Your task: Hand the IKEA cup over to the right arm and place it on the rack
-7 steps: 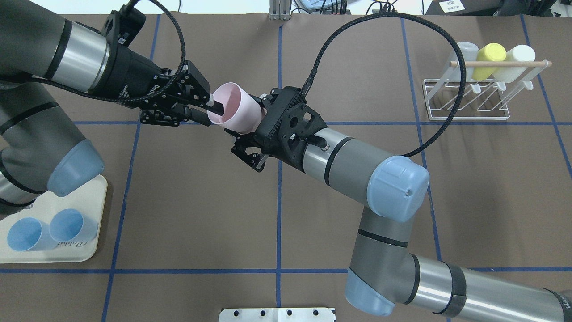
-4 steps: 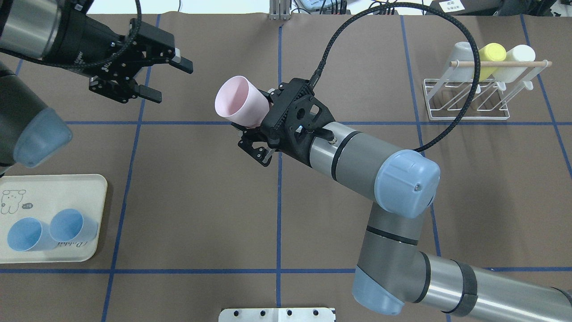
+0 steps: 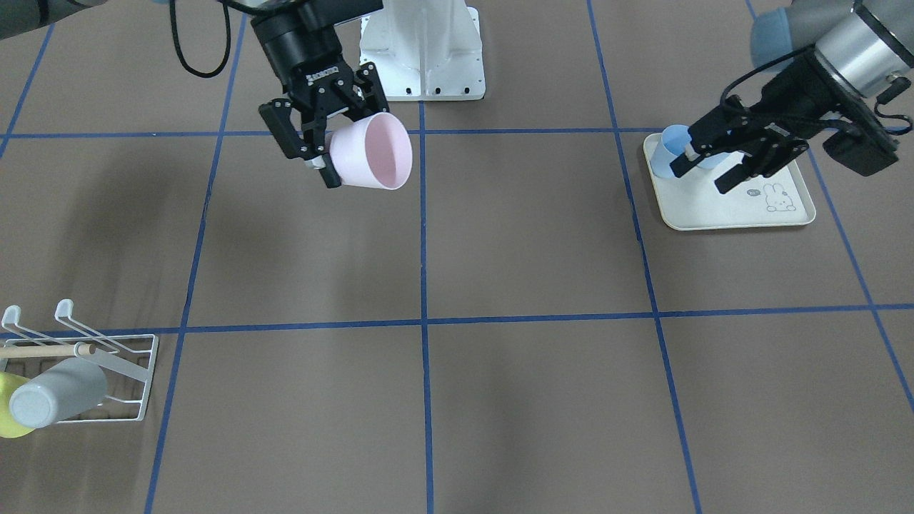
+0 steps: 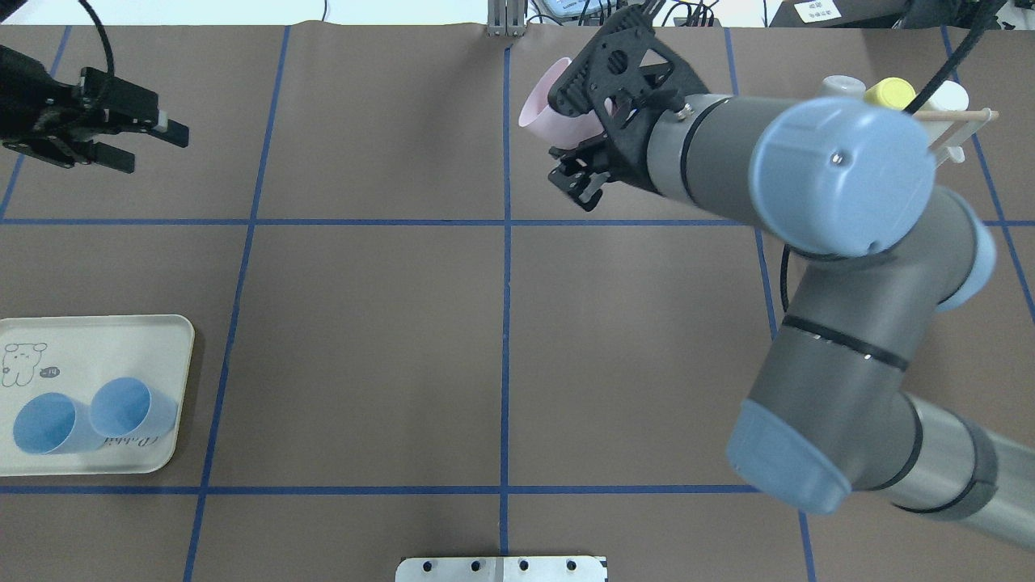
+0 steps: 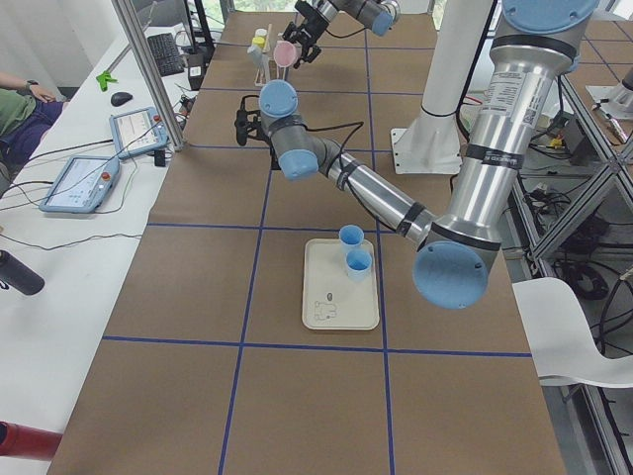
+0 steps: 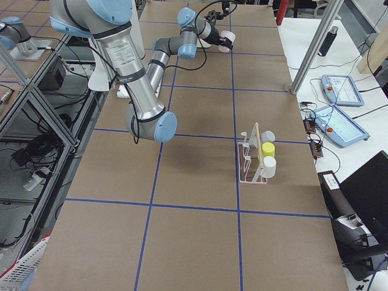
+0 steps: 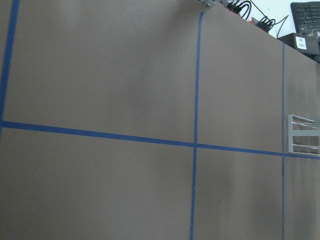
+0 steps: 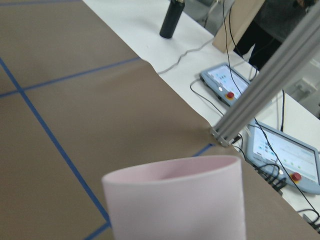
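The pink cup (image 3: 375,151) is grasped by the right gripper (image 3: 335,146), whose jaws are clenched on the wall near the base. The cup is held tilted in the air over the far middle of the table (image 4: 364,323), well apart from the rack (image 3: 107,353) at the far right.

In the overhead view much of the cup is seen, and only its base end is hidden behind the black gripper. In the right wrist view only its rim and upper wall are shown. The rack is largely covered there by the right arm (image 4: 841,178). A grey cup (image 6: 268,136), a yellow cup (image 6: 267,148) and a white cup (image 6: 268,163) are carried on it.

The left gripper (image 4: 149,149) is released, with nothing between its spread jaws. It is raised at the far left, and its body is cut off by the frame edge.

White lettering on the right gripper is too small to be read. On the tray (image 4: 97,339), at the near left, a small animal is drawn. A word beside the two blue cups (image 4: 121,408) is perhaps "Rabbit", partly covered.
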Action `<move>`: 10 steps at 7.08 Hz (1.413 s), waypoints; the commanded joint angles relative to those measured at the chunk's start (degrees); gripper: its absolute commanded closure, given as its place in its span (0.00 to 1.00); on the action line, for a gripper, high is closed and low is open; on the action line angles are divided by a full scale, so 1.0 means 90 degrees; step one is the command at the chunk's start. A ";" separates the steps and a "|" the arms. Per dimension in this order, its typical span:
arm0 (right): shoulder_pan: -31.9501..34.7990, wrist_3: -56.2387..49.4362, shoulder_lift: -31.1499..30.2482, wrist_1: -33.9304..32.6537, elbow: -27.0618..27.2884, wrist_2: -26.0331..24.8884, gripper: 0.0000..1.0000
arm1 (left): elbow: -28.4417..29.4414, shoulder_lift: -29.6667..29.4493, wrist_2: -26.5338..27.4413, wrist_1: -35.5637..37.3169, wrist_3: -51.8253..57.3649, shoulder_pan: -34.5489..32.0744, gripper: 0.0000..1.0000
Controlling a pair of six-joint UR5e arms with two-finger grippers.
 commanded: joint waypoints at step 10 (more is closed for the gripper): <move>0.2544 -0.8357 -0.1898 -0.2285 -0.0412 -0.0742 0.52 | 0.0281 0.1140 0.0037 0.1172 0.4278 -0.1198 0.00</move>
